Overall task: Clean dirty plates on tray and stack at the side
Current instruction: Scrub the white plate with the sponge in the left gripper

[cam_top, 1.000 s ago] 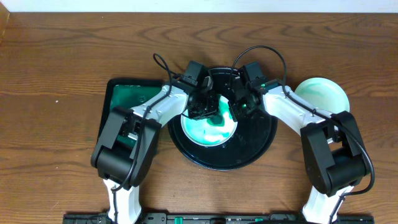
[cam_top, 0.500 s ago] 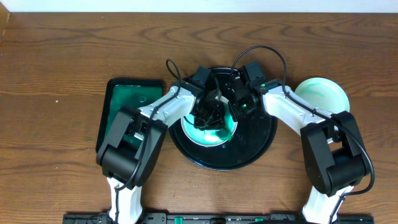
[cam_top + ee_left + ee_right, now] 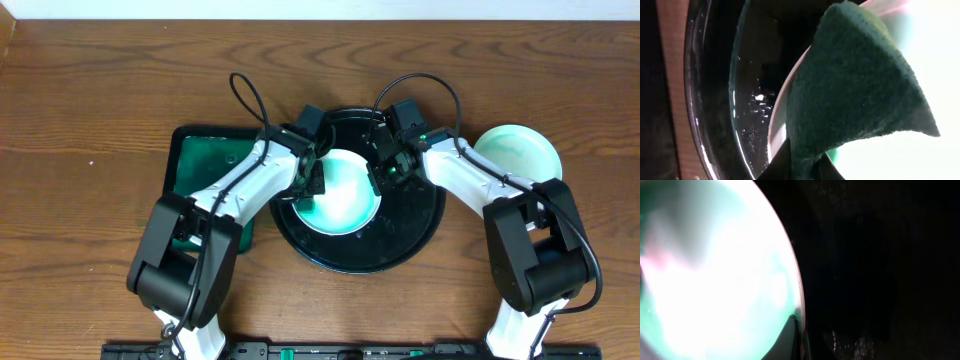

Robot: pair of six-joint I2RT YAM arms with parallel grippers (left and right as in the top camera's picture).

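Observation:
A small white plate [image 3: 343,195] with pale teal smears lies on the black tray [image 3: 400,240]. At the plate's left edge, my left gripper [image 3: 313,183] is shut on a dark green sponge [image 3: 855,85] that hangs over the plate [image 3: 920,160]. The left gripper [image 3: 806,151] pinches the sponge's lower end. My right gripper [image 3: 384,174] is shut on the plate's right rim. In the right wrist view the right gripper [image 3: 799,330] has one finger over the plate [image 3: 715,270] and one outside it, above the tray [image 3: 880,280]. A second plate [image 3: 517,152], pale mint, sits on the table to the right.
A dark-green rectangular tray [image 3: 200,160] lies left of the black tray, under the left arm. Brown wooden table [image 3: 100,90] surrounds everything. Cables loop above both wrists near the tray's far rim.
My left gripper swept the sponge from the plate's middle to its left edge, and the plate's centre now shows fewer teal streaks. The right gripper has not moved.

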